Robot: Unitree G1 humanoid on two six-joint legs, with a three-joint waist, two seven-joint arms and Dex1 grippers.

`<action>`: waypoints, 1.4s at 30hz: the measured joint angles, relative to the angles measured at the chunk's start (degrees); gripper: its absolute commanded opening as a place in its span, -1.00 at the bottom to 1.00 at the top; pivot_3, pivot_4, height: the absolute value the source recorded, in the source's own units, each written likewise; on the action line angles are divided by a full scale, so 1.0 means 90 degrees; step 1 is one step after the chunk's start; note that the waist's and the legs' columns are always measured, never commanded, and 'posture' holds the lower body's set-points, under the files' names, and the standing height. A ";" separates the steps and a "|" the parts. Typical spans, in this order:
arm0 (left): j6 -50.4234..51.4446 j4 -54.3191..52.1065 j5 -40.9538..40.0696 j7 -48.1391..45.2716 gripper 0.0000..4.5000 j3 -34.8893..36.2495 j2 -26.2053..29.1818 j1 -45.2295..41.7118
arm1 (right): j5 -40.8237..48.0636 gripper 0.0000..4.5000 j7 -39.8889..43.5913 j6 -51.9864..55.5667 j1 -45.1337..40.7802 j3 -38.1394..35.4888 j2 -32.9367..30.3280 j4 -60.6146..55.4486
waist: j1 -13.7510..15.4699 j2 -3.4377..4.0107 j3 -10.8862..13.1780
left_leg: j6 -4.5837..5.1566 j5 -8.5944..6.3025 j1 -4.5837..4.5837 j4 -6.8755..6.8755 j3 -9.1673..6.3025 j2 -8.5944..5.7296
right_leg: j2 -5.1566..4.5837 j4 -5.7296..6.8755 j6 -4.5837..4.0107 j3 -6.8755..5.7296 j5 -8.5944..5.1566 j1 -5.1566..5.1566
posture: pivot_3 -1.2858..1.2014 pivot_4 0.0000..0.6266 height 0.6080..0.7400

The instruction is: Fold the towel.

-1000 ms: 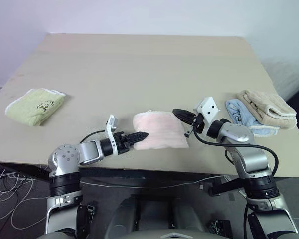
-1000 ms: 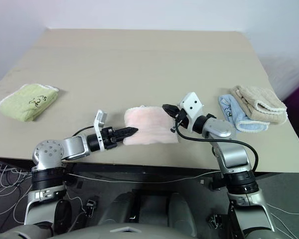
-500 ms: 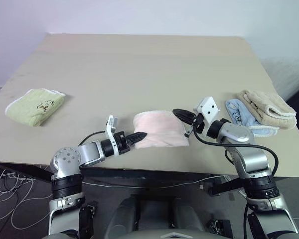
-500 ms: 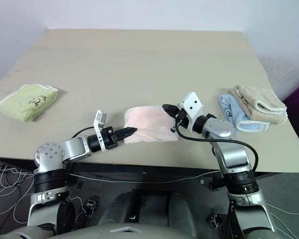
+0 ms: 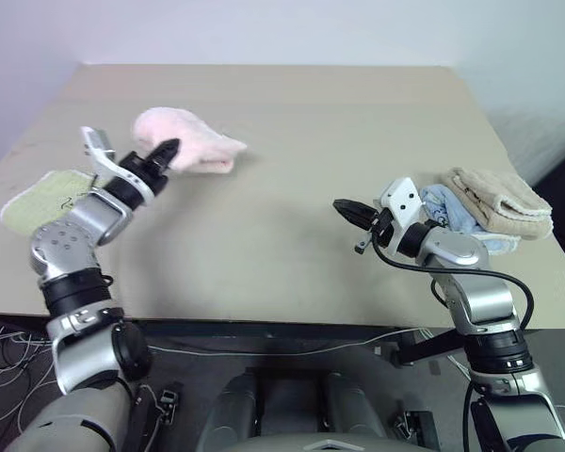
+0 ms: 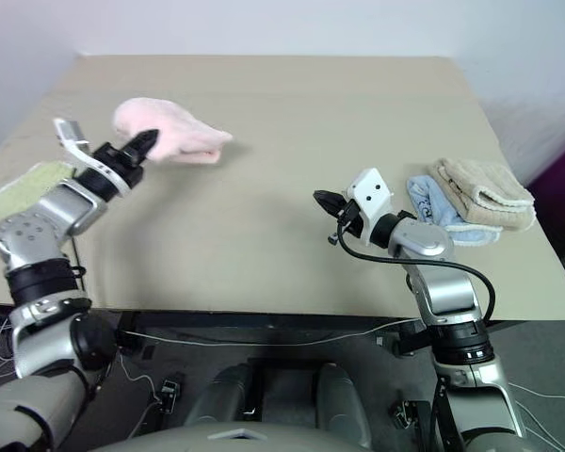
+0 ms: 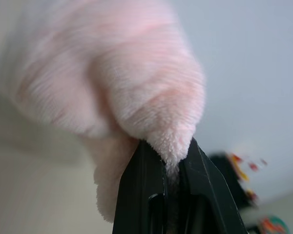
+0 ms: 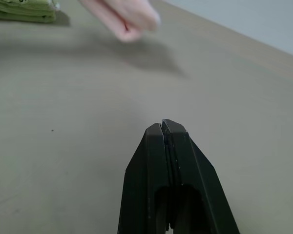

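Observation:
The pale pink towel [image 5: 190, 142] is bunched and hangs in the air above the table's far left part. My left gripper [image 5: 165, 153] is shut on its near end; the left wrist view shows pink terry [image 7: 136, 83] pinched between the black fingers [image 7: 136, 195]. My right gripper [image 5: 342, 209] is shut and holds nothing, hovering over the table at the right, pointing left. In the right wrist view its fingers [image 8: 158, 165] are pressed together, with the blurred pink towel [image 8: 124, 17] far ahead.
A light green folded towel [image 5: 33, 198] lies at the table's left edge, partly behind my left arm. A light blue folded towel [image 5: 443, 209] and a beige one [image 5: 499, 200] lie at the right edge. The tan table [image 5: 282, 179] stretches between them.
My left gripper shut on the pink towel and swung up and to the far left, carrying it off the table's front. The right gripper kept still.

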 measured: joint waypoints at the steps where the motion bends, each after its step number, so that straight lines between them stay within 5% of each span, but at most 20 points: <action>1: -0.0306 0.0296 0.0134 -0.0113 -1.00 0.0069 0.0291 -0.0069 | -0.0001 -1.00 -0.0002 -0.0007 -0.0017 -0.0004 -0.0001 0.0000 | -0.0023 0.0000 0.0000 | 0.0000 0.0000 0.0000 -0.0003 0.0001 0.0002 | 0.0001 0.0000 0.0000 0.0001 0.0000 -0.0002 | 0.03 -0.52 1.00; 6: -0.1320 0.1015 0.0400 -0.0350 -1.00 0.0684 0.1190 0.0044 | -0.0001 -1.00 -0.0005 -0.0012 -0.0011 -0.0005 -0.0004 0.0002 | -0.0025 0.0000 0.0000 | 0.0000 0.0000 0.0000 -0.0012 0.0006 0.0003 | -0.0004 -0.0001 0.0000 0.0007 0.0000 -0.0009 | 0.03 -0.52 1.00; 15: -0.1644 0.1363 0.0568 -0.0466 -1.00 0.1137 0.1434 0.1206 | 0.0000 -1.00 0.0005 -0.0012 0.0035 0.0005 -0.0007 -0.0006 | -0.0003 -0.0006 0.0001 | 0.0002 -0.0001 0.0000 -0.0011 -0.0001 0.0002 | -0.0016 0.0001 0.0000 0.0003 0.0000 -0.0006 | 0.03 -0.52 1.00; 29: -0.1374 0.0324 -0.0297 -0.0234 0.98 0.1938 0.0874 0.2305 | -0.0009 -1.00 0.0108 -0.0064 -0.0010 0.0041 -0.0009 0.0125 | -0.0008 -0.0009 -0.0001 | 0.0001 -0.0002 -0.0001 -0.0012 0.0000 0.0005 | -0.0019 0.0001 -0.0001 0.0005 0.0000 -0.0006 | 0.03 -0.52 1.00; 35: -0.0833 -0.1141 -0.0577 -0.0302 0.98 0.1650 0.0409 0.3328 | -0.0009 -1.00 0.0110 -0.0059 -0.0016 0.0056 0.0001 0.0119 | -0.0011 -0.0009 -0.0001 | 0.0001 -0.0002 -0.0001 -0.0013 0.0000 0.0006 | -0.0020 0.0000 -0.0002 0.0007 0.0000 -0.0005 | 0.03 -0.52 1.00; 42: -0.0586 -0.3657 -0.0083 -0.0899 0.98 -0.0195 0.0086 0.4663 | -0.0003 -1.00 0.0055 -0.0031 -0.0013 0.0051 0.0000 0.0105 | 0.0021 -0.0008 -0.0001 | 0.0000 -0.0002 0.0000 -0.0013 -0.0003 0.0004 | -0.0026 -0.0004 -0.0005 0.0008 0.0000 0.0004 | 0.03 -0.52 1.00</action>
